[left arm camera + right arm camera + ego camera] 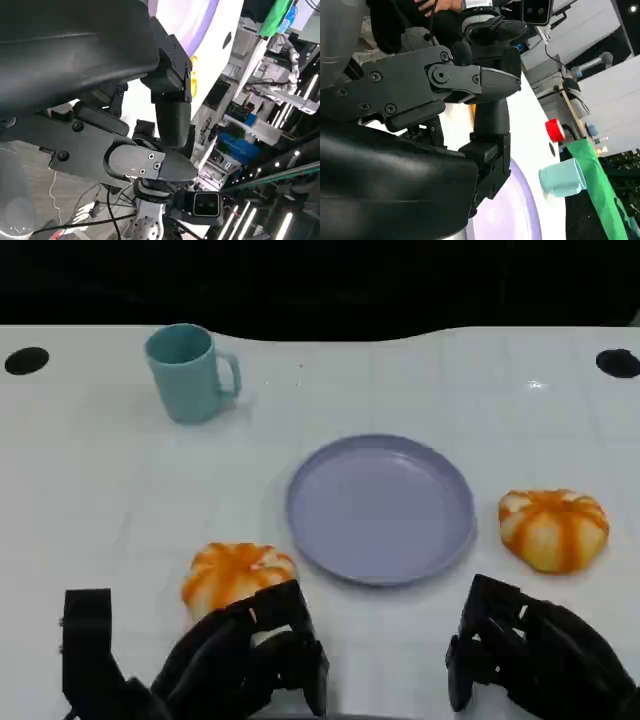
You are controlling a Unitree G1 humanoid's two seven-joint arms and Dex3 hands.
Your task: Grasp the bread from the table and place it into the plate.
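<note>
No text, label, brand, number or sign can be read anywhere.

The plate (381,508), lavender and bare, is lying on the white table (90,500). One bread (236,576), orange-striped, is sitting just beside the plate's near-left rim, apart from it. A second bread (554,528) is sitting just right of the plate, also apart. A teal mug (190,372) is standing upright well beyond the plate to its far left, handle facing the plate side. The left hand (240,660) is hovering at the near edge of the first bread, fingers curled, overlapping it in view; contact cannot be told. The right hand (530,660) is sitting nearer than the plate, below the second bread, fingers curled, holding nothing.
</note>
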